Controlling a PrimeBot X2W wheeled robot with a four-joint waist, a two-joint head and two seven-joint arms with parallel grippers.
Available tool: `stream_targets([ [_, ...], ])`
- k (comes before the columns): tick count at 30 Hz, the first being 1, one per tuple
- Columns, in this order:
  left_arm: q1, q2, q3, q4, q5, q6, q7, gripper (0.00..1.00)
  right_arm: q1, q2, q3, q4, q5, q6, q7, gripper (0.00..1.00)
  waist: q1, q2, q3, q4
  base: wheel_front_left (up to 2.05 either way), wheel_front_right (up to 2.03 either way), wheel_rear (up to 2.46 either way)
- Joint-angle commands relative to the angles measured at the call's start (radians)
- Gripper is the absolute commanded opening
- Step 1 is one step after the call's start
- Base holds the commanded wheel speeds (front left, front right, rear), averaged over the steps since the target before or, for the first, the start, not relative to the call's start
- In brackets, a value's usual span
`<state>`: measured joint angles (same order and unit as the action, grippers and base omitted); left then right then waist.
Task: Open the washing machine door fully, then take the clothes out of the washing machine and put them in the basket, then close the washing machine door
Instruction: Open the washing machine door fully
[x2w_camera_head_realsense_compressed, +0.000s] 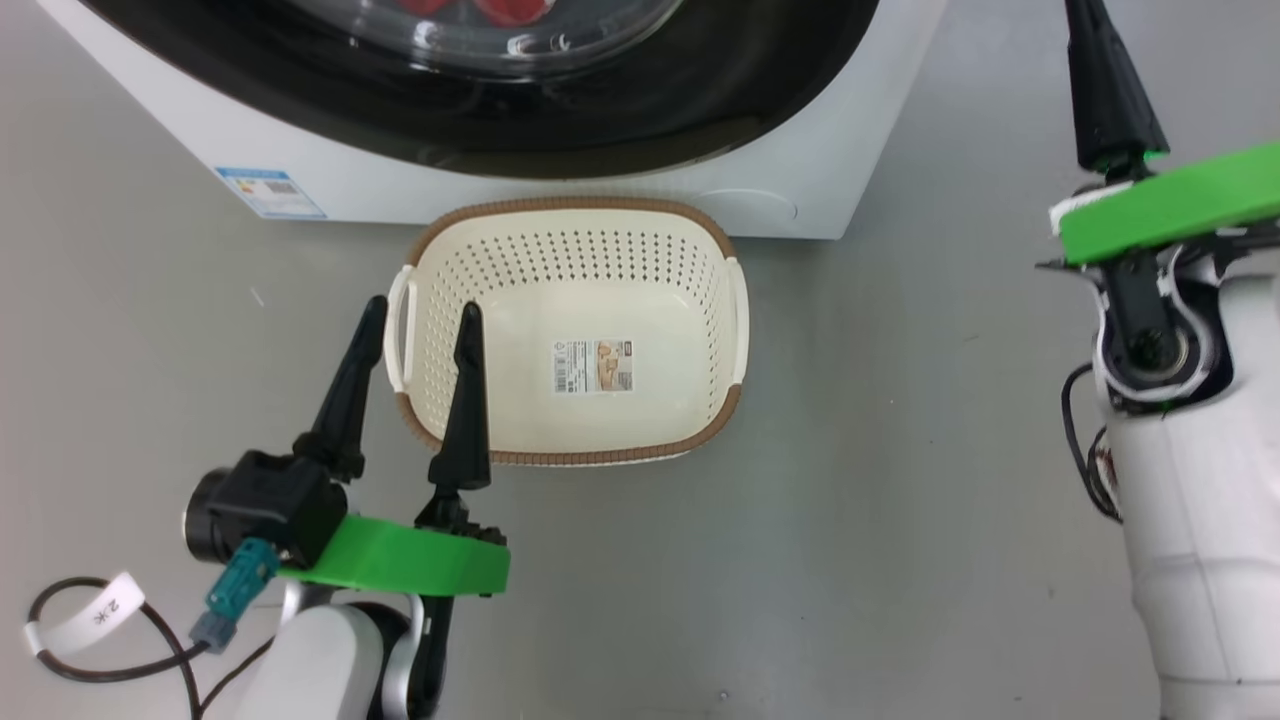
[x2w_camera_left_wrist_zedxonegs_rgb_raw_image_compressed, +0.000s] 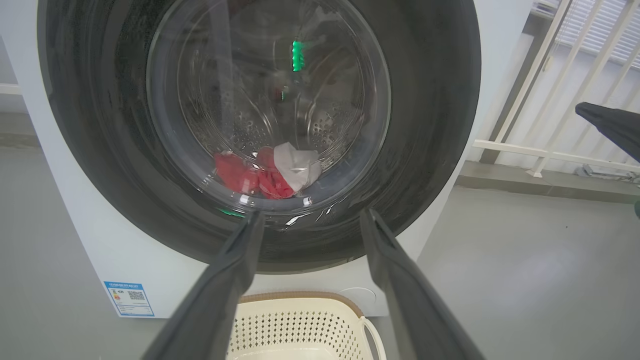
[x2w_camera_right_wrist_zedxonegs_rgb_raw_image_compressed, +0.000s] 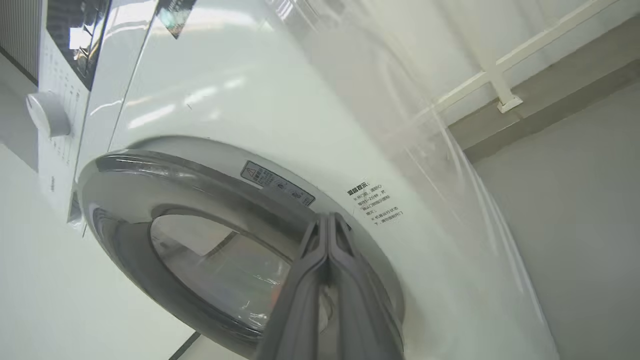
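The white washing machine (x2w_camera_head_realsense_compressed: 330, 180) stands at the top, and its door (x2w_camera_head_realsense_compressed: 700, 100), black-rimmed with a glass window, lies against its front. Red and white clothes (x2w_camera_left_wrist_zedxonegs_rgb_raw_image_compressed: 265, 172) rest at the bottom of the drum behind the glass. On the floor just in front sits the cream basket (x2w_camera_head_realsense_compressed: 520, 400), with only a paper label inside. My left gripper (x2w_camera_head_realsense_compressed: 422, 308) is open over the basket's left edge, holding nothing. My right gripper (x2w_camera_right_wrist_zedxonegs_rgb_raw_image_compressed: 328, 217) is shut, fingers pressed together, with its tips in the air, clear of the door's rim (x2w_camera_right_wrist_zedxonegs_rgb_raw_image_compressed: 130, 170) on the machine's right side.
Grey floor (x2w_camera_head_realsense_compressed: 900, 500) spreads around the basket and to the right of the machine. A white railing (x2w_camera_left_wrist_zedxonegs_rgb_raw_image_compressed: 530, 150) runs along the wall beyond the machine's right side. A control knob (x2w_camera_right_wrist_zedxonegs_rgb_raw_image_compressed: 47, 114) sits on the machine's upper panel. A tagged cable (x2w_camera_head_realsense_compressed: 100, 610) loops beside my left arm.
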<state>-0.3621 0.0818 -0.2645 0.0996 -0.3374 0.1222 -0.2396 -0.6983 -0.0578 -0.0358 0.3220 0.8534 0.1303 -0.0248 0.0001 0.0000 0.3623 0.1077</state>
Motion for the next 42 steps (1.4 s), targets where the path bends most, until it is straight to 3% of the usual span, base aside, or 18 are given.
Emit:
stream_targets([
  [1,-0.025,0.016,0.027,-0.031,-0.006,-0.005,-0.009,1.00,-0.039,0.008,0.009,-0.011,0.034,0.000,0.018,0.00,0.0000,0.0000,0.021,0.011,0.00,0.00,0.00],
  [10,-0.043,0.010,0.019,-0.037,-0.012,-0.010,-0.013,1.00,-0.194,0.008,-0.013,0.116,0.210,0.000,0.163,0.00,-0.0001,0.0000,0.064,0.028,0.00,0.00,0.00],
  [28,-0.062,0.000,0.007,-0.023,-0.020,-0.021,-0.020,1.00,-0.470,0.008,-0.112,0.385,0.337,0.000,0.423,0.00,-0.0001,0.0000,0.105,0.068,0.00,0.00,0.00],
  [42,-0.069,-0.013,-0.006,-0.012,-0.020,-0.031,-0.022,1.00,-0.639,-0.001,-0.172,0.571,0.225,0.000,0.547,0.00,-0.0001,0.0000,0.116,0.112,0.00,0.00,0.00],
])
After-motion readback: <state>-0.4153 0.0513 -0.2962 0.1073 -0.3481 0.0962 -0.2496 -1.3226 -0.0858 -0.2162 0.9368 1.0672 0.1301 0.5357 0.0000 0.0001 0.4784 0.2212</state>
